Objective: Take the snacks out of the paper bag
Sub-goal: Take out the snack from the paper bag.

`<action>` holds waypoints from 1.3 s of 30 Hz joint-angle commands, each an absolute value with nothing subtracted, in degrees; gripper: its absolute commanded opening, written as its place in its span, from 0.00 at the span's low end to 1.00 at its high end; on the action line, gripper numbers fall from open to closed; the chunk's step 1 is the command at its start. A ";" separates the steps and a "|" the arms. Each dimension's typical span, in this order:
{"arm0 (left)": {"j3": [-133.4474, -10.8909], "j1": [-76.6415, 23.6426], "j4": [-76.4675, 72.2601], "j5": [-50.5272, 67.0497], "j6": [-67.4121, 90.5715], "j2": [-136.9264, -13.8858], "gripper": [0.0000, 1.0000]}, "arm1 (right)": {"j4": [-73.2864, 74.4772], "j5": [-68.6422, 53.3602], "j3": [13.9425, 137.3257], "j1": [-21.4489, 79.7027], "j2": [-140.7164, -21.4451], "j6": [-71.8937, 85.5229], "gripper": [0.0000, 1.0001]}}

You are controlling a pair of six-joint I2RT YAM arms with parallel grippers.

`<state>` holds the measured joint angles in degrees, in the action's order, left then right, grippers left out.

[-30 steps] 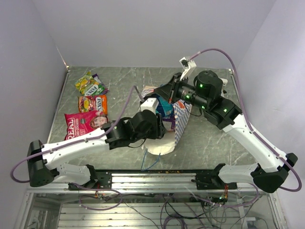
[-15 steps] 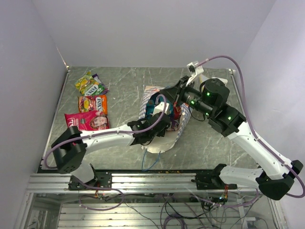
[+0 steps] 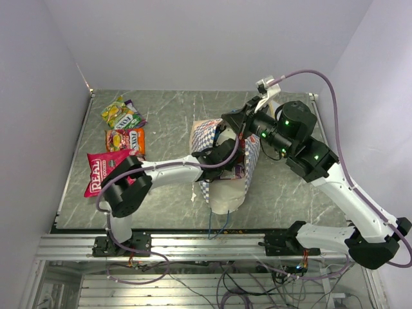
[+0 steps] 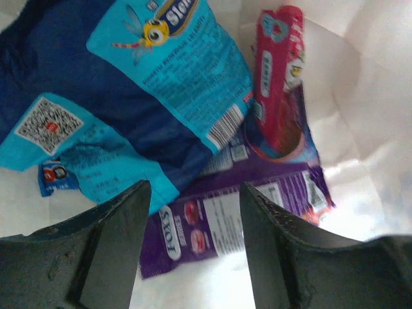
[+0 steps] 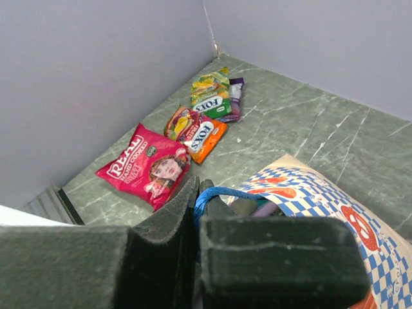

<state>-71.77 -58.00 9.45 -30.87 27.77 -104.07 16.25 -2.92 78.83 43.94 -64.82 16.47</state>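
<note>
The blue-and-white checkered paper bag (image 3: 206, 133) lies mid-table, its cream inside (image 4: 360, 77) filling the left wrist view. My left gripper (image 4: 190, 248) is open inside the bag, its jaws straddling a purple snack packet (image 4: 251, 199). A blue packet (image 4: 129, 84) and a red packet (image 4: 277, 77) lie just beyond. My right gripper (image 5: 209, 193) is shut on the bag's blue string handle (image 5: 225, 191) and holds the bag's mouth up; it sits above the bag (image 3: 235, 120). Four snacks lie on the table at left: a yellow-green packet (image 3: 120, 111), a purple packet partly behind it, an orange packet (image 3: 125, 139) and a red packet (image 3: 103, 172).
The grey marble table (image 3: 167, 109) is walled at the back and both sides. A second blue string handle (image 3: 219, 226) hangs toward the front edge. My left arm (image 3: 161, 172) stretches low across the table into the bag.
My left gripper has pushed deeper into the bag, its arm stretching out flat. My right gripper has lifted the bag's handle up and slightly right, and the bag's mouth has opened wider.
</note>
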 commanded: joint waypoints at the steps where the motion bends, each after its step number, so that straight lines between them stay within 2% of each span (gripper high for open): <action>1: -76.58 -57.83 13.46 -40.56 27.24 -109.16 0.69 | 14.68 -5.37 81.55 44.65 -63.53 15.62 0.00; 4: -76.60 -57.83 17.44 -45.61 29.30 -109.47 0.75 | 15.02 -5.86 81.06 44.66 -63.24 15.59 0.00; 9: -73.91 -57.49 18.62 -47.63 29.80 -107.52 0.77 | 15.52 -3.78 80.69 44.65 -62.79 14.25 0.00; 23: -78.95 -51.72 19.93 -37.68 28.51 -115.92 0.79 | 15.88 -4.25 82.35 44.68 -64.36 13.64 0.00; 27: -79.74 -50.43 19.22 -33.54 26.97 -117.01 0.71 | 16.08 -4.39 83.14 44.65 -65.14 13.45 0.00; 28: -79.28 -50.11 18.96 -33.01 26.67 -117.01 0.66 | 16.04 -4.35 83.14 44.69 -65.21 13.45 0.00; 31: -78.21 -48.85 17.70 -30.03 25.55 -116.51 0.39 | 16.00 -3.79 82.83 44.65 -64.89 13.58 0.00; 33: -77.93 -48.61 17.44 -29.37 24.84 -115.86 0.29 | 16.00 -3.38 82.71 44.67 -64.71 13.47 0.00; 36: -78.23 -48.49 17.44 -28.84 23.93 -114.18 0.18 | 15.83 -3.23 82.75 44.65 -64.73 13.37 0.00; 39: -79.99 -48.49 18.94 -28.14 24.06 -112.35 0.13 | 15.63 -3.23 82.90 44.65 -65.01 13.13 0.00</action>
